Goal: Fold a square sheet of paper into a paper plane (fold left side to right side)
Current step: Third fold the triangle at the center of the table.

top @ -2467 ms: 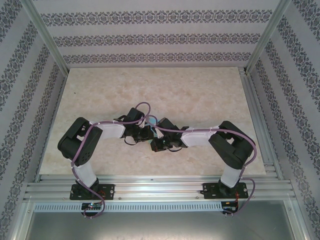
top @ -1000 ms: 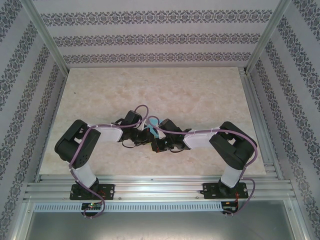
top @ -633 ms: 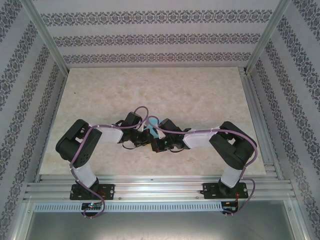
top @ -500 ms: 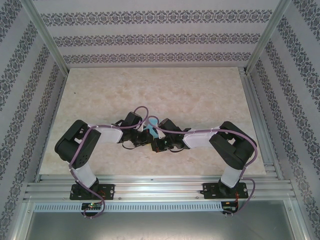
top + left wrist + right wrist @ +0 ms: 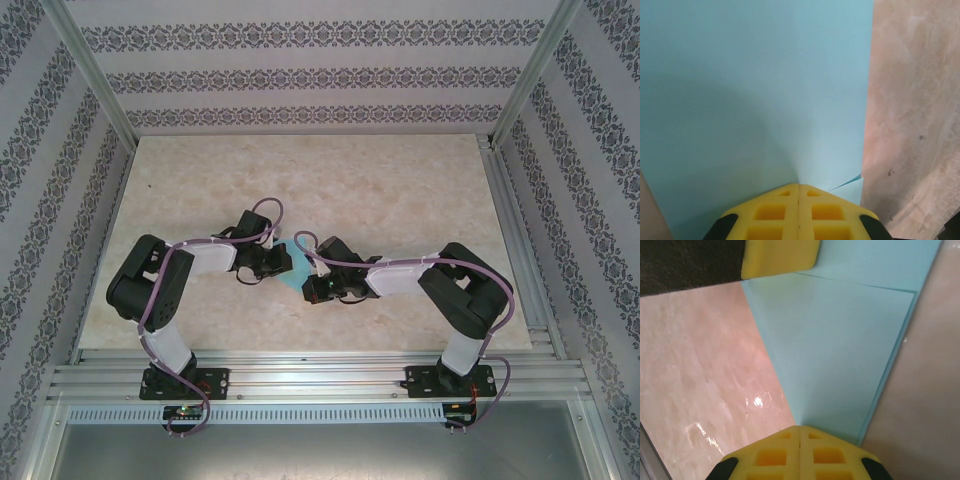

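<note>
The square sheet of paper [image 5: 293,268] is light turquoise and lies folded in layers on the table between my two wrists. In the left wrist view the paper [image 5: 750,90] spreads across most of the frame, with a small lower layer peeking out by its right edge. My left gripper [image 5: 799,186] is shut, its yellow tips touching the sheet. My right gripper [image 5: 800,427] is also shut, tips at the near corner of the paper [image 5: 840,350]. A yellow left finger [image 5: 780,257] rests at the far end. From above, the left gripper [image 5: 283,262] and right gripper [image 5: 309,284] flank the sheet.
The marble-patterned table [image 5: 380,190] stretches beyond the arms. Aluminium rails run along the right side [image 5: 520,250] and the near edge [image 5: 320,375]. Patterned walls enclose the back and both sides.
The left arm has swung its wrist to the left, away from the right wrist. More of the turquoise sheet now shows, lying flatter between the grippers. The right arm has barely moved.
</note>
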You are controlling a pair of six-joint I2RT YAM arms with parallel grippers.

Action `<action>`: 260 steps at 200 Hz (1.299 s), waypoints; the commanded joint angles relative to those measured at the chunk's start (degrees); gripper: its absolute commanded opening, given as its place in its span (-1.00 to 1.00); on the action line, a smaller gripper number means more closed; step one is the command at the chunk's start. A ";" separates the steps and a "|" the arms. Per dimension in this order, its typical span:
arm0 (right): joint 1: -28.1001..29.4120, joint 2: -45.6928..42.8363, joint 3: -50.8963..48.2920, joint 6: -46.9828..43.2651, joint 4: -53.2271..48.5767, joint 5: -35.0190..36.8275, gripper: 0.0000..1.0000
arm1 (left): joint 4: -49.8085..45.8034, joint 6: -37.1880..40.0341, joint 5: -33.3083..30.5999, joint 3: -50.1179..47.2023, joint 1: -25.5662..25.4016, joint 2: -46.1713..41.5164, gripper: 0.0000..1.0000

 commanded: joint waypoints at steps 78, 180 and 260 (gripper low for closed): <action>0.53 3.69 -1.72 -0.95 -8.55 0.24 -1.00 | -5.01 7.94 -5.64 -0.52 6.47 -5.74 -0.77; 0.63 5.18 -0.39 -1.47 -8.85 -1.37 -1.00 | 0.20 3.45 4.39 -7.28 -1.76 -16.91 -0.89; 0.79 5.53 0.67 -1.66 -10.32 -1.11 -1.00 | 4.99 0.20 1.16 -7.26 -6.56 -8.18 -0.95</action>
